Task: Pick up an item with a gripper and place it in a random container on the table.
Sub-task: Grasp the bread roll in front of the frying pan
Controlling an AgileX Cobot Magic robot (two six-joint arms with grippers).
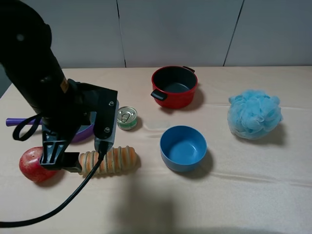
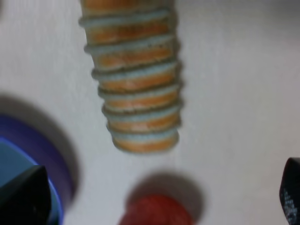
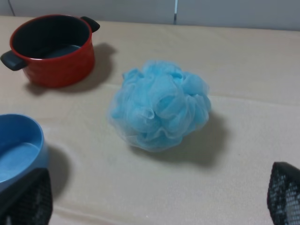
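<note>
Two fingers (image 2: 23,197) of the left gripper (image 2: 159,192) are spread wide, nothing being held; the bread loaf (image 2: 136,79) is seen just ahead, the apple (image 2: 157,213) nearer in.

My left gripper (image 1: 62,160), jaws spread, hangs over the narrow gap between the loaf (image 1: 114,160) end and the apple (image 1: 31,165); purple pan (image 1: 84,132) just behind. Tight there. Toward the red pot (image 1: 174,87) a bare lane of table (image 1: 146,134) runs between the can (image 1: 126,118) and the blue bowl (image 1: 183,147). Mesh puff (image 1: 254,114) well apart, far right.
</note>
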